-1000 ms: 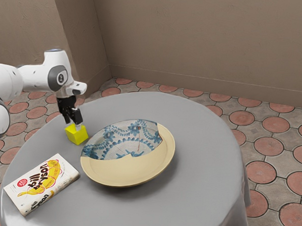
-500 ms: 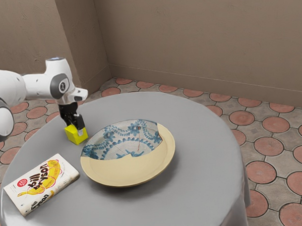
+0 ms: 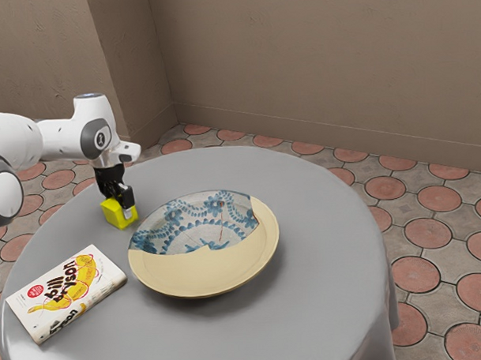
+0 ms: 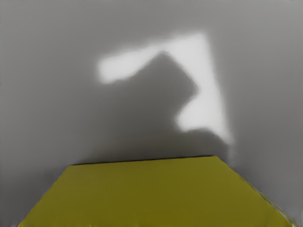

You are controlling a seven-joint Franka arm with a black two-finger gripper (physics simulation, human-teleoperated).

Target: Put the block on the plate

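I see smooth cloth (image 3: 308,316) on the table (image 3: 303,174), a smooth, matt block (image 3: 113,213), a glazed-looking plate (image 3: 216,273), a paper book (image 3: 64,290).

Soft, diffuse room light, faint shadow (image 3: 217,306) under the plate (image 3: 204,278), wrist view dimmer, white glare (image 4: 202,64) beside dark shadow (image 4: 154,97)

plate (image 3: 204,274) on table (image 3: 323,295) | book (image 3: 66,289) toward the exterior view's left | block (image 3: 114,215) behind book
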